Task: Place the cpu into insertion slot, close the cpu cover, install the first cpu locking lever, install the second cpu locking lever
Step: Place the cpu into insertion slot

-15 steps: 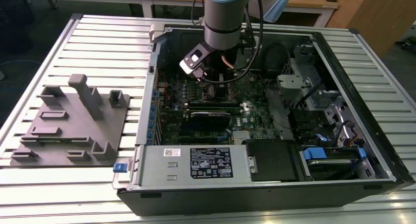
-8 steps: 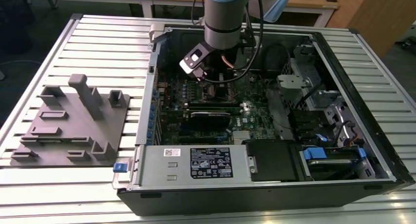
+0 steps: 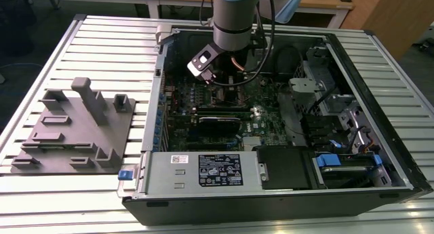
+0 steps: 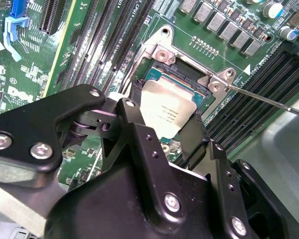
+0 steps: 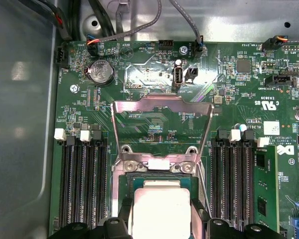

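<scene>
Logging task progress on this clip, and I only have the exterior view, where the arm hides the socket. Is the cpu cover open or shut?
Observer: Open. In the first wrist view the cpu cover lies folded back off the insertion slot.
Operator: Where is the chip?
Observer: The hand is shut on the cpu, right at the slot. I cannot tell whether it is seated.
Operator: Any lever locked?
Observer: In the second wrist view a thin lever juts free from the slot's corner.
</scene>
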